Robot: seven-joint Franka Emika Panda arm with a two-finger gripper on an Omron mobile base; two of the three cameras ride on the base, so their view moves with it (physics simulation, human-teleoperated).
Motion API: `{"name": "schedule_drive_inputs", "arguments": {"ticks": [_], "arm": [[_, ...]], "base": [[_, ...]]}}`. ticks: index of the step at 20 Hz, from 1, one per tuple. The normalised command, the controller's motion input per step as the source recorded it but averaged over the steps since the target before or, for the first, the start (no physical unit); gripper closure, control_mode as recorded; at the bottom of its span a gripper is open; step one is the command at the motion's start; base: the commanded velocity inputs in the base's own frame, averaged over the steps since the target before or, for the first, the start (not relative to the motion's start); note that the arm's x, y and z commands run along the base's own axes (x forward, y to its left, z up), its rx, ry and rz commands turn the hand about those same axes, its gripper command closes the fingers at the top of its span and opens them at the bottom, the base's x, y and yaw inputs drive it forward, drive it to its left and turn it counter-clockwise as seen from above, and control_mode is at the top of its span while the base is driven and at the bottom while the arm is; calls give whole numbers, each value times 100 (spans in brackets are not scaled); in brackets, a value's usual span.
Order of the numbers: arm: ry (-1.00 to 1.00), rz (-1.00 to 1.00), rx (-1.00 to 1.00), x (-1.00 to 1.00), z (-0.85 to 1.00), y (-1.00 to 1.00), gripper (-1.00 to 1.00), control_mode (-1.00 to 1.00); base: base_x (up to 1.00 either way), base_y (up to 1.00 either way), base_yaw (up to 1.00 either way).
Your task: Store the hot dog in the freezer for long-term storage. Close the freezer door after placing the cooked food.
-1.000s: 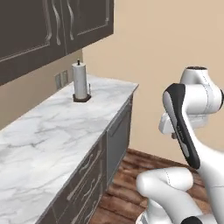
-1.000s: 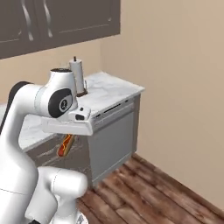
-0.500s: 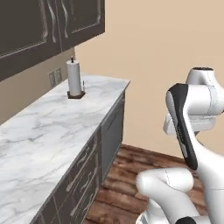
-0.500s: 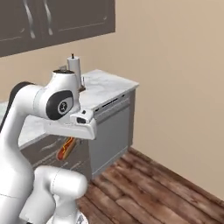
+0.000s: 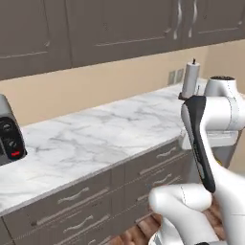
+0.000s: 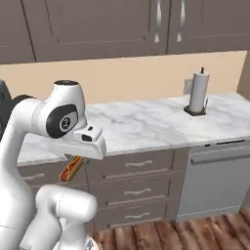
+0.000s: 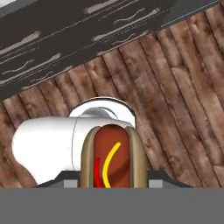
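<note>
ITEM hot dog (image 7: 111, 157) | HELD in hand (image 7: 112, 181), clamped | CHG: base turned, views swept along tabletop (image 6: 146, 124) | freezer not reached yet, carry underway

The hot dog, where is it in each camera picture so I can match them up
Left base view: I cannot find it.
Right base view: the hot dog hangs tilted under the white hand, lower left, before the drawers.
Hand view: bottom centre, held in the shut gripper, end-on, above the wood floor.
Shared landmark: the paper towel holder on the marble counter.
</note>
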Motion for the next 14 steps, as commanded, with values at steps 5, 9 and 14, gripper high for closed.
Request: {"name": "schedule_drive_inputs", "arguments": {"ticks": [5, 9, 14], "arm": [[0, 0, 0, 0, 0, 0, 100, 100], [0, 0, 0, 0, 0, 0, 100, 100], [0, 0, 0, 0, 0, 0, 100, 100]], "base": [[-17, 52, 99], [-17, 97, 77], [-6, 98, 70]]}}
